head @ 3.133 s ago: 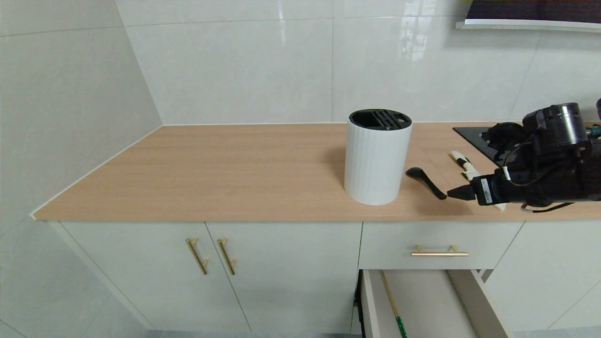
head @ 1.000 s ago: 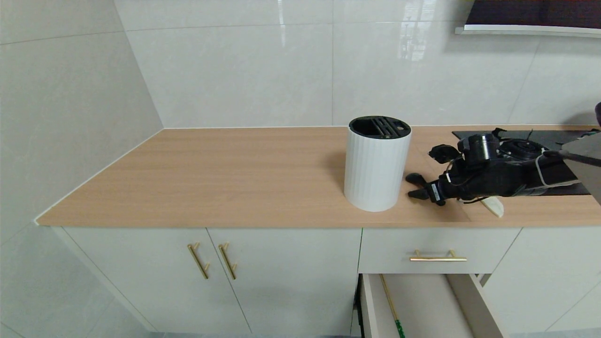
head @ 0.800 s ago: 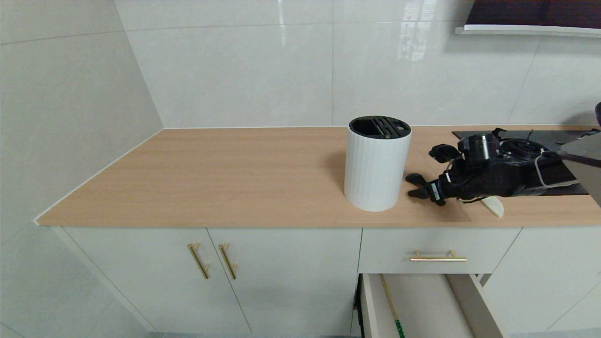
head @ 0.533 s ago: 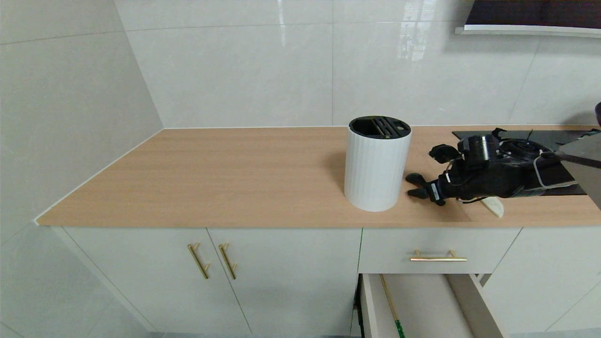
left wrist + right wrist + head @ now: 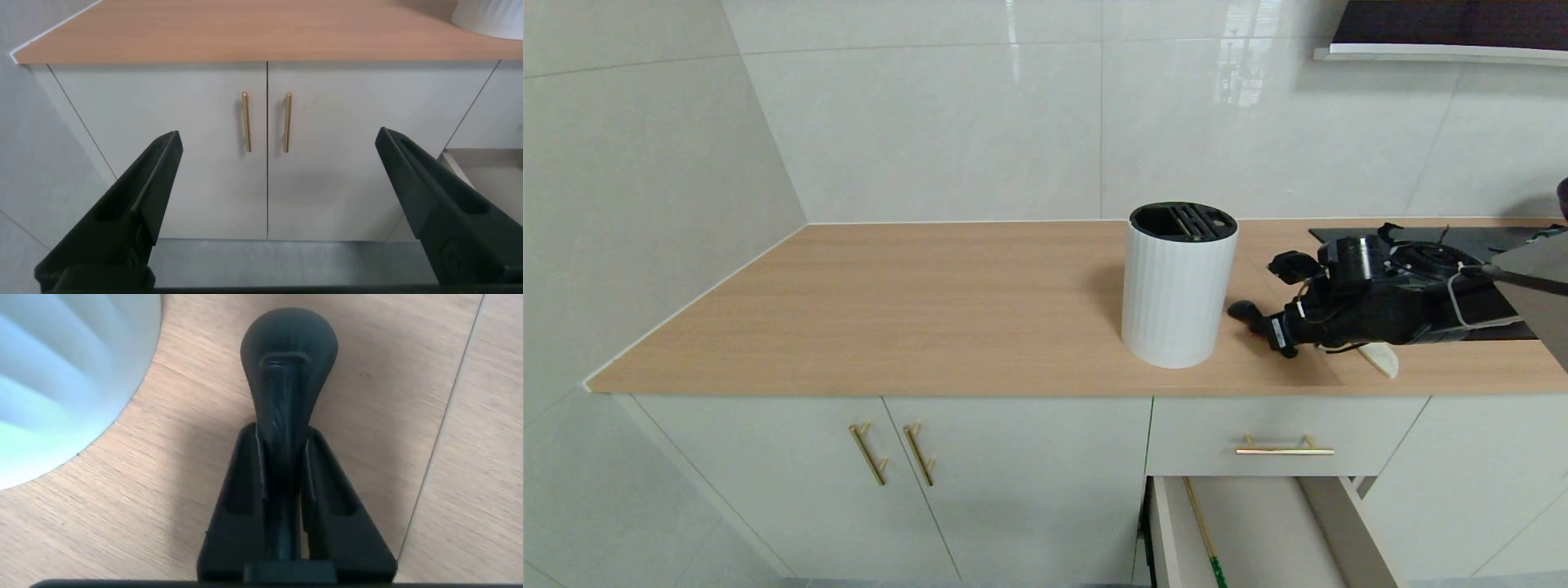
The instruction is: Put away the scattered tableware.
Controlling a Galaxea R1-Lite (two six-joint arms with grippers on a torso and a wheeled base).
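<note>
A black utensil handle (image 5: 1243,309) lies on the wooden counter (image 5: 931,302), just right of the white ribbed holder (image 5: 1178,286) with its black slotted top. My right gripper (image 5: 1264,327) rests low on the counter, shut on that handle. In the right wrist view both fingers (image 5: 245,474) press the sides of the black handle (image 5: 288,351), with the holder (image 5: 65,367) close beside it. A cream utensil (image 5: 1378,358) pokes out from under my right arm. My left gripper (image 5: 278,143) hangs open above counter height, facing the cabinet doors (image 5: 265,163).
A black cooktop (image 5: 1462,241) sits at the right end of the counter. Below the front edge a drawer (image 5: 1258,531) stands pulled out, holding a thin stick with a green end (image 5: 1205,531). Tiled wall backs the counter, which is bare to the left.
Over three seconds my right arm dropped and moved left to the black handle. In the last half second its fingers shut on the handle.
</note>
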